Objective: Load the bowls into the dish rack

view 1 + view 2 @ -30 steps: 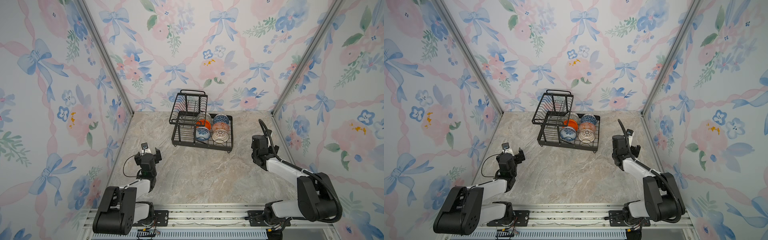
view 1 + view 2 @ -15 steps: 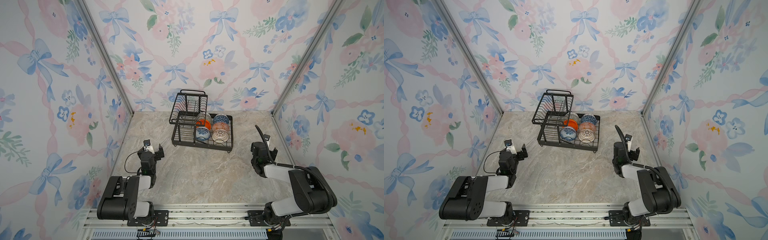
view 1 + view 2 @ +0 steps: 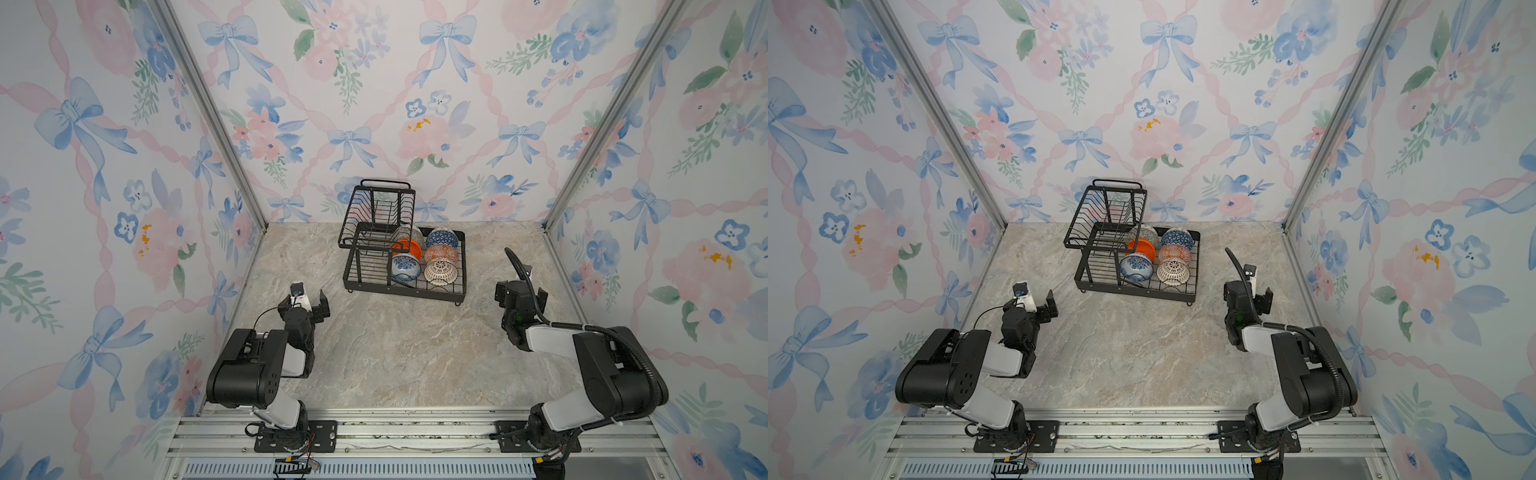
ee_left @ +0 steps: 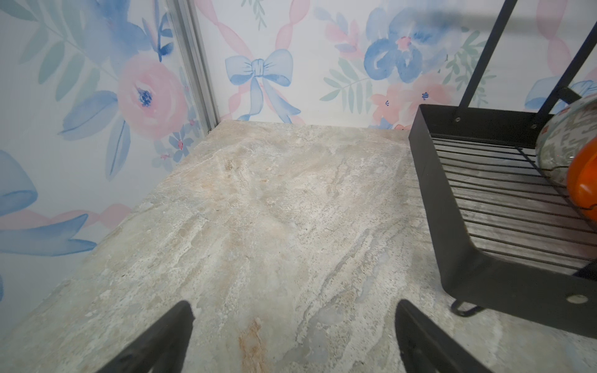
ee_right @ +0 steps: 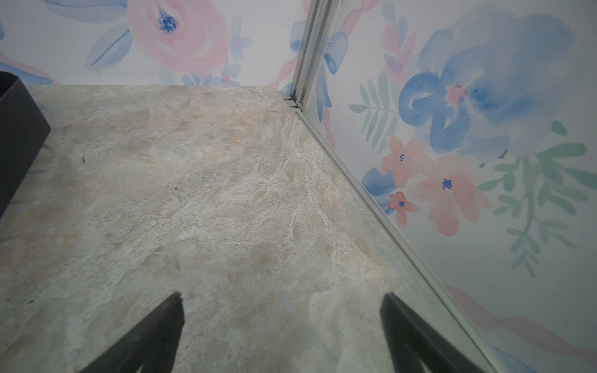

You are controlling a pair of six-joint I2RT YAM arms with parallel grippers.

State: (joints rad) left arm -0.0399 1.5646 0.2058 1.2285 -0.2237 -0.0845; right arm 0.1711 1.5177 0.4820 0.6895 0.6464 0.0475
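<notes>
Left pincer [image 3: 305,301] jaws wide, holding nothing, over bare worktop [image 3: 395,353], near and left of the dish rack [image 3: 405,292]. Right pincer [image 3: 520,294] also wide, holding nothing, right of the dish rack and apart from it. Six bowls [image 3: 440,271] sit in the dish rack's lower level, right half.

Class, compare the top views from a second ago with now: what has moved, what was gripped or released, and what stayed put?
Both arms' elbows swung inward and forward, while the left gripper and right gripper shifted only slightly. Nothing was taken hold of or let go: both grippers stand open and empty, as before. The six bowls in the dish rack have not moved.
</notes>
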